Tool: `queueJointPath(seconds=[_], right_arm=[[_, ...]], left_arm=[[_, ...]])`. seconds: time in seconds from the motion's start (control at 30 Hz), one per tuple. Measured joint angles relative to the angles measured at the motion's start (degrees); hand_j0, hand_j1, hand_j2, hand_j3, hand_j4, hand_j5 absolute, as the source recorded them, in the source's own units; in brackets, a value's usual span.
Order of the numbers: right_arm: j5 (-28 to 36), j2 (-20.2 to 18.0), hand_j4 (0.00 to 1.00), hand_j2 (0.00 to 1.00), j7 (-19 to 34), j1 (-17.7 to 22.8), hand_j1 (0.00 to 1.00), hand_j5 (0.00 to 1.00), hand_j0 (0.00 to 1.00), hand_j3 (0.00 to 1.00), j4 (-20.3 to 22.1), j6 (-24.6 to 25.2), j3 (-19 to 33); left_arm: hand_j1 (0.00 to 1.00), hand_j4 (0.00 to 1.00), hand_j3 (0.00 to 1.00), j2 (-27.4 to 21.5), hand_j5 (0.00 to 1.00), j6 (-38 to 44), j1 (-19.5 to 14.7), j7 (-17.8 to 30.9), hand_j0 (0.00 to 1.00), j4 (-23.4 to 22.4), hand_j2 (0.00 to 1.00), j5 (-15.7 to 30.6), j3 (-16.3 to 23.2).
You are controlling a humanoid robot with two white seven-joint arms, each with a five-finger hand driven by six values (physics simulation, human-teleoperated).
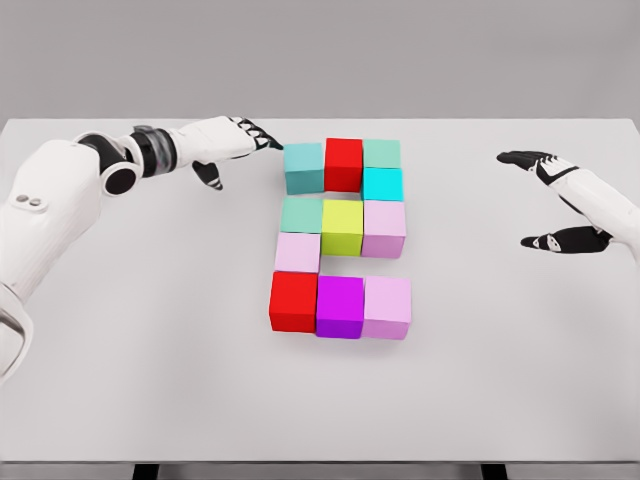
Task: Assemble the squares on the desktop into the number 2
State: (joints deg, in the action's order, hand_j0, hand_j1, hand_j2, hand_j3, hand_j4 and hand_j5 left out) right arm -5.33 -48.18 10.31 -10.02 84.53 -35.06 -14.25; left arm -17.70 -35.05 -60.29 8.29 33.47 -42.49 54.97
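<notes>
Single head view, high above the near edge of the white table [150, 380], facing forward and tilted steeply down. Moderately close: table fills nearly the whole width, far edge visible against a grey backdrop. Block cluster [343, 238] sits centre frame; arms enter from left and right edges.

Eleven cubes [343, 236] sit on one table [150, 380]: three teal, three pink, two red, one cyan, one yellow-green, one magenta.

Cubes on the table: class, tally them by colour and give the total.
Teal cubes: 3
Red cubes: 2
Cyan cube: 1
Yellow-green cube: 1
Pale pink cubes: 3
Purple cube: 1
Total: 11
</notes>
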Motion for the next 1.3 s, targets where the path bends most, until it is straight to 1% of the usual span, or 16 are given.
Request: queueJointPath(seconds=[0.27, 0.47, 0.63, 0.8, 0.87, 0.93, 1.03, 1.17, 1.3], right_arm=[[0.0, 0.0, 1.0, 1.0, 0.0, 0.0, 1.0, 1.0, 1.0, 1.0, 0.0, 0.0, 0.0], [0.0, 0.0, 1.0, 1.0, 0.0, 0.0, 1.0, 1.0, 1.0, 1.0, 0.0, 0.0, 0.0], [0.0, 0.0, 1.0, 1.0, 0.0, 0.0, 1.0, 1.0, 1.0, 1.0, 0.1, 0.0, 0.0], [0.0, 0.0, 1.0, 1.0, 0.0, 0.0, 1.0, 1.0, 1.0, 1.0, 0.1, 0.0, 0.0], [0.0, 0.0, 1.0, 1.0, 0.0, 0.0, 1.0, 1.0, 1.0, 1.0, 0.1, 0.0, 0.0], [0.0, 0.0, 1.0, 1.0, 0.0, 0.0, 1.0, 1.0, 1.0, 1.0, 0.2, 0.0, -0.1], [0.0, 0.0, 1.0, 1.0, 0.0, -0.1, 1.0, 1.0, 1.0, 1.0, 0.3, 0.0, -0.1], [0.0, 0.0, 1.0, 1.0, 0.0, 0.0, 1.0, 1.0, 1.0, 1.0, 0.2, 0.0, 0.0], [0.0, 0.0, 1.0, 1.0, 0.0, 0.0, 1.0, 1.0, 1.0, 1.0, 0.1, 0.0, 0.0]], left_arm=[[1.0, 1.0, 1.0, 0.7, 1.0, 0.0, -0.2, 0.0, 1.0, -0.3, 1.0, 0.0, 0.0], [1.0, 1.0, 1.0, 0.1, 1.0, 0.0, -0.9, -0.1, 1.0, -2.1, 1.0, 0.1, -0.6], [1.0, 1.0, 1.0, -4.4, 1.0, 0.0, -0.9, -0.1, 1.0, -1.9, 1.0, 0.2, -2.8], [1.0, 1.0, 1.0, -7.9, 1.0, 0.0, -1.5, -0.1, 1.0, -1.6, 1.0, 0.4, -3.5], [1.0, 1.0, 1.0, -10.0, 1.0, 0.0, 0.0, -0.1, 1.0, -1.6, 1.0, 0.4, -5.0], [1.0, 1.0, 1.0, -11.5, 1.0, 0.0, -0.2, -0.1, 1.0, -1.8, 1.0, 0.4, -6.7], [1.0, 1.0, 1.0, -14.2, 1.0, 0.0, -0.3, -0.1, 1.0, -1.8, 1.0, 0.5, -8.1], [1.0, 1.0, 1.0, -16.1, 1.0, 0.0, 0.0, -0.1, 1.0, -2.1, 1.0, 0.6, -10.3], [1.0, 1.0, 1.0, -16.8, 1.0, 0.0, 0.4, -0.1, 1.0, -2.3, 1.0, 0.6, -11.8]])
